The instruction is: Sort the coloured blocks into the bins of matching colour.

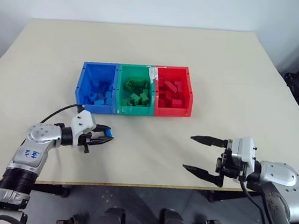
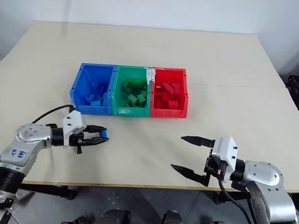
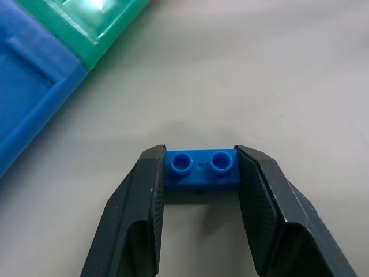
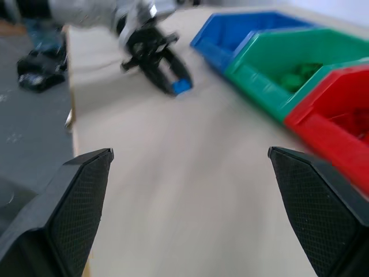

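**Blue brick pinched on the tabletop, short of the bins**

Over on the left, the robot's left gripper (image 1: 105,138) reaches low across the pale beige tabletop (image 1: 240,73), its two black fingers (image 3: 144,190) closed on either end of a small blue studded plastic brick (image 3: 201,169). Two round studs face up between the finger pads. The brick sits right at the table surface, in front of the bins and near the blue one's front corner, though clear of it; I cannot tell whether it rests on the table or is lifted a hair above it.

Further back, toward the middle of the table, stand the three joined open-topped plastic bins in a row. The blue rectangular bin (image 1: 84,85) is leftmost and holds a heap of blue bricks (image 1: 100,94). Joined to it is the green bin (image 1: 121,87) with a pile of green bricks (image 1: 137,94) inside. The red bin (image 1: 189,92) ends the row on the right, with red bricks (image 1: 169,92) lying in it. A small white piece (image 1: 153,73) sits at the rim where the green and red bins meet; what it is I cannot make out.

On the right, near the table's front edge, the right gripper (image 1: 203,156) hangs above the surface, well apart from the bins, pointing toward the left arm. Its black fingers (image 4: 75,202) are spread wide with nothing between them
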You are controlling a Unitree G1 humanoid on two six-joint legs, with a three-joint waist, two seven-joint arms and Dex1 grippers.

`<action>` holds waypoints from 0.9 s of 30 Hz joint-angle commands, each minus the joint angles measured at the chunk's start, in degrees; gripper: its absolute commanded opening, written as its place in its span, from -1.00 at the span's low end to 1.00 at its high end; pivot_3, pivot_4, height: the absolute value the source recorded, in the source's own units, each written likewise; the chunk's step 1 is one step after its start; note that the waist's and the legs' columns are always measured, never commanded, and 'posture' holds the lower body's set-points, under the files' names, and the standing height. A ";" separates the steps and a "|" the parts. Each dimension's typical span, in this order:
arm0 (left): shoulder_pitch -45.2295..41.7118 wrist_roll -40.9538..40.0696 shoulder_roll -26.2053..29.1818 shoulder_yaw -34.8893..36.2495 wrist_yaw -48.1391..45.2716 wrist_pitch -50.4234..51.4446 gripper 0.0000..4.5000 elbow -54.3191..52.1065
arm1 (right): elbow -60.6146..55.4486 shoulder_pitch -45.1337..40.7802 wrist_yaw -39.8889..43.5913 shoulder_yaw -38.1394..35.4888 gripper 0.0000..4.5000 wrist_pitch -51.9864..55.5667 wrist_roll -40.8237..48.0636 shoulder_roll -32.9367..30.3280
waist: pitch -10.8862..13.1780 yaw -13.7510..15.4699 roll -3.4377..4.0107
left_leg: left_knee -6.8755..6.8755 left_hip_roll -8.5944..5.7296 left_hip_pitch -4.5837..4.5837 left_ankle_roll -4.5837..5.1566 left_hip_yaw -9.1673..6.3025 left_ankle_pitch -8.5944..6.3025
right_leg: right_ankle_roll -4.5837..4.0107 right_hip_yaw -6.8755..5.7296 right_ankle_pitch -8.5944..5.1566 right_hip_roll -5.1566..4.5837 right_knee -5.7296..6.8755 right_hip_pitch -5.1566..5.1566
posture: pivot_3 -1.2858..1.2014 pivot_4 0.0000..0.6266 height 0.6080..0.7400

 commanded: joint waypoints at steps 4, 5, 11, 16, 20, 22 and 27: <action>-1.98 -12.07 -2.81 11.85 8.14 8.53 -0.36 -9.32 | -0.78 -5.32 -7.24 -1.88 1.00 -0.07 1.89 5.48 | 0.03 0.65 -0.05 | 0.12 0.18 -0.11 0.00 -0.08 0.00 | 0.01 -0.04 0.01 -0.04 -0.02 -0.01 | 0.03 -0.52 1.00; -3.30 -12.64 -3.42 12.86 10.65 10.00 -0.36 -10.09 | -0.52 -5.97 -8.03 -2.02 1.00 -0.16 1.78 6.18 | 0.03 0.81 -0.05 | 0.14 0.16 -0.13 0.00 -0.11 0.00 | 0.02 -0.05 0.02 -0.06 -0.02 0.00 | 0.03 -0.52 1.00; -13.18 -6.48 -5.12 12.32 23.68 12.37 -0.36 -5.67 | -0.01 -7.85 -10.96 -1.66 1.00 -0.39 1.21 8.42 | 0.02 1.39 -0.06 | 0.13 -0.16 -0.12 0.00 -0.11 0.00 | 0.03 -0.05 0.03 -0.06 -0.02 0.00 | 0.03 -0.52 1.00; -16.00 -5.62 -4.62 10.71 22.92 14.68 0.07 -1.98 | -0.97 -7.88 -11.41 -1.47 1.00 -0.43 1.08 8.28 | 0.03 0.74 -0.07 | 0.08 -0.17 -0.13 0.00 -0.08 0.00 | 0.03 -0.04 0.03 -0.04 0.00 -0.02 | 0.03 -0.52 1.00; -15.28 -5.14 -3.22 10.36 20.77 14.84 0.64 -0.45 | -1.08 -7.65 -10.51 -1.89 1.00 -0.40 1.28 7.20 | 0.03 0.02 -0.07 | -0.05 -0.16 -0.13 0.00 -0.08 0.00 | 0.04 -0.05 0.03 -0.03 0.01 -0.06 | 0.03 -0.52 1.00; -14.16 -5.68 -2.44 11.73 19.42 13.88 0.92 -0.22 | -0.72 -7.74 -10.22 -1.85 1.00 -0.56 1.19 6.92 | 0.03 -0.01 -0.07 | -0.06 -0.14 -0.14 0.00 -0.08 0.00 | 0.03 -0.05 0.03 -0.03 0.00 -0.07 | 0.03 -0.52 1.00; -7.80 -7.66 0.79 15.64 14.04 10.63 0.92 -3.59 | 1.41 -8.24 -7.99 -1.71 1.00 -1.02 1.03 5.99 | 0.03 -0.11 -0.07 | -0.05 -0.12 -0.14 0.00 -0.08 0.00 | 0.03 -0.05 0.03 -0.03 -0.03 -0.07 | 0.03 -0.52 1.00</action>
